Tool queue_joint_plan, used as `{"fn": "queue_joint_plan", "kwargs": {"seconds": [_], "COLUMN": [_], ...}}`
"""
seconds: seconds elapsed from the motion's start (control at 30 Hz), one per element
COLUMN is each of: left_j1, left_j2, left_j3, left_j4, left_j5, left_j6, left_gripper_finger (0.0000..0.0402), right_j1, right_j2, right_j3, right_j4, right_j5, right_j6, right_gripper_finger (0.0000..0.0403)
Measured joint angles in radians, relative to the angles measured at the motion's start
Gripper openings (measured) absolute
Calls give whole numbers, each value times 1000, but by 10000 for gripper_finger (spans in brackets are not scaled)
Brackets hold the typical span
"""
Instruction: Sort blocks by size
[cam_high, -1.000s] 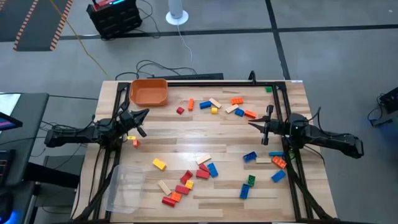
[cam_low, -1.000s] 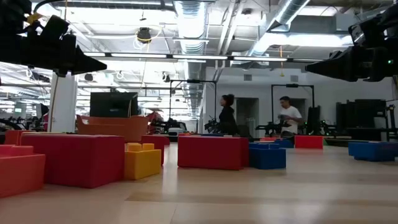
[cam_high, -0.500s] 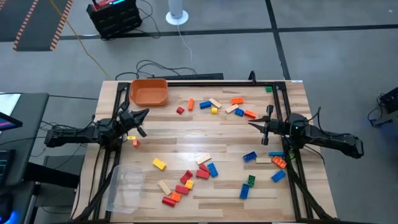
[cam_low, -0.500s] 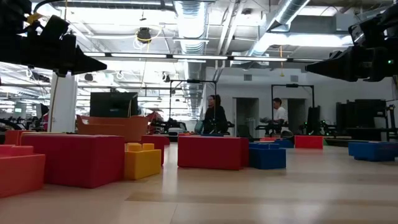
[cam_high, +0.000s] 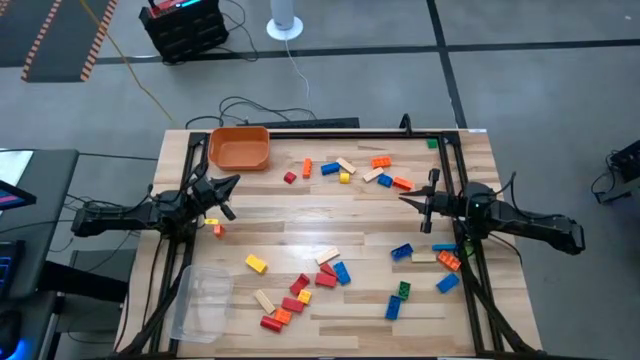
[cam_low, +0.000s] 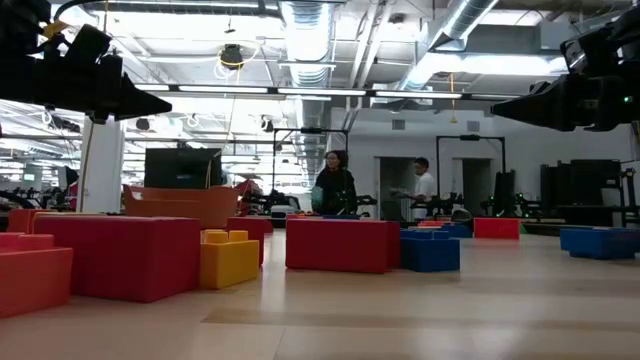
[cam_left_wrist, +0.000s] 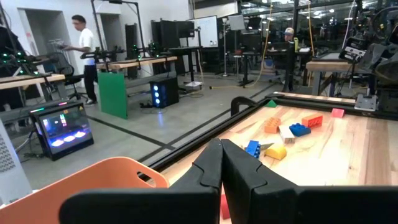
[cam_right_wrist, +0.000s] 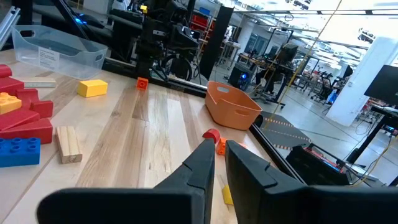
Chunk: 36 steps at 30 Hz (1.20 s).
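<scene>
Both grippers are hovering empty above the wooden table (cam_high: 300, 215): the left gripper (cam_high: 232, 183) clenched near the orange bin (cam_high: 239, 148), the right gripper (cam_high: 405, 199) slightly open opposite. Between them, the blocks (cam_high: 300, 290) are lying scattered across the tabletop, while a clear tub (cam_high: 204, 300) is sitting at the near-left corner.
</scene>
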Motion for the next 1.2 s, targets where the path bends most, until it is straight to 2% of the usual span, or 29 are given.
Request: {"fn": "queue_joint_plan", "kwargs": {"seconds": [0.27,0.53,0.7,0.9,0.97,1.1,1.2], "left_j1": [0,0,0,0,0,0,0], "left_j2": [0,0,0,0,0,0,1], "left_j3": [0,0,0,8,14,35,35], "left_j4": [0,-4,16,86,85,106,93], "left_j5": [0,7,93,109,147,314,412], "left_j6": [-15,-241,-417,-435,-402,-299,-258], "left_gripper_finger": [0,0,0,0,0,0,0], "right_j1": [0,0,0,0,-5,-22,-25], "right_j2": [0,0,0,0,0,0,0], "right_j3": [0,0,0,0,0,0,0], "right_j4": [0,0,0,1,11,28,65], "right_j5": [0,0,0,0,24,40,28], "right_j6": [0,0,0,0,-2,1,146], "right_gripper_finger": [72,72,72,72,72,72,72]}}
